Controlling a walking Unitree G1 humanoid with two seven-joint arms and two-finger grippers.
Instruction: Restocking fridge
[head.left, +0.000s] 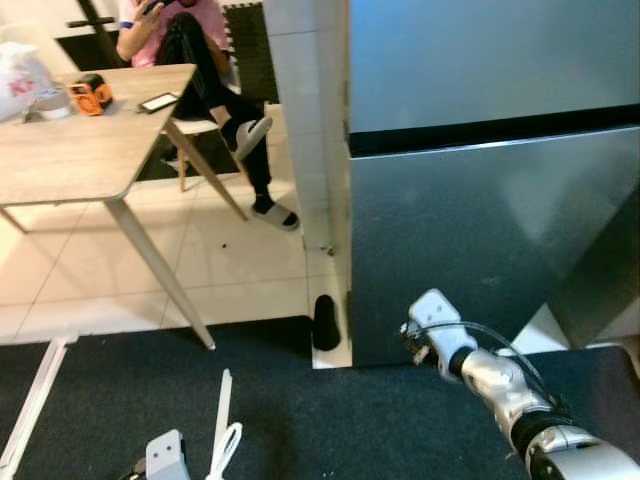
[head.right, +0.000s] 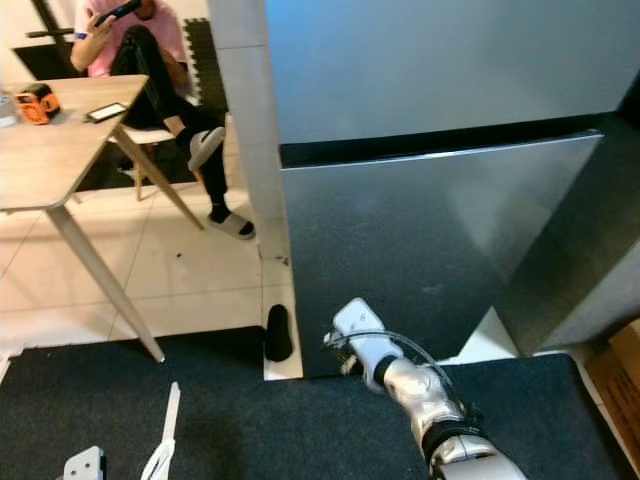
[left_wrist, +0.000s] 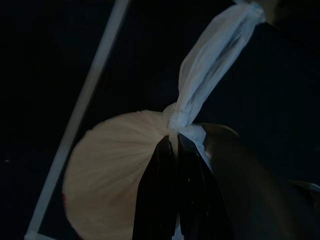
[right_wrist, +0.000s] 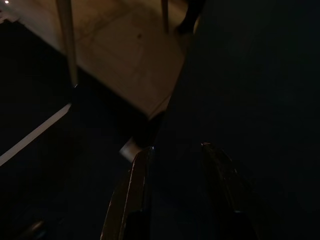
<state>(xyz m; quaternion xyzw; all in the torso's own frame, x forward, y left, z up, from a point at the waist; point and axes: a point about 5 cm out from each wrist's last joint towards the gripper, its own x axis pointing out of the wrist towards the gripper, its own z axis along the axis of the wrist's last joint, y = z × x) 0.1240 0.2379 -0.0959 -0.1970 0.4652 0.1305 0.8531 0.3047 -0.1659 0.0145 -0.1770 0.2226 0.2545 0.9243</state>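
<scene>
The grey fridge (head.left: 480, 220) stands shut ahead on the right, with a black gap (head.left: 480, 132) between its upper and lower doors. My right gripper (right_wrist: 175, 147) is open, its fingers apart with nothing between them. It is held low near the bottom left corner of the lower door, and the right wrist (head.left: 436, 318) sits just in front of that door. Low at my left side, my left gripper (left_wrist: 172, 142) is shut on the knot of a white plastic bag (left_wrist: 115, 170). The bag's twisted handle (head.left: 226, 452) hangs beside the left wrist (head.left: 166, 455).
A wooden table (head.left: 70, 150) at the left holds an orange tape measure (head.left: 91, 94) and a phone (head.left: 159, 101). A person (head.left: 190, 40) sits behind it. A black object (head.left: 325, 322) lies by the fridge corner. Dark carpet (head.left: 330, 420) is underfoot, and a cardboard box (head.right: 620, 370) stands at the right.
</scene>
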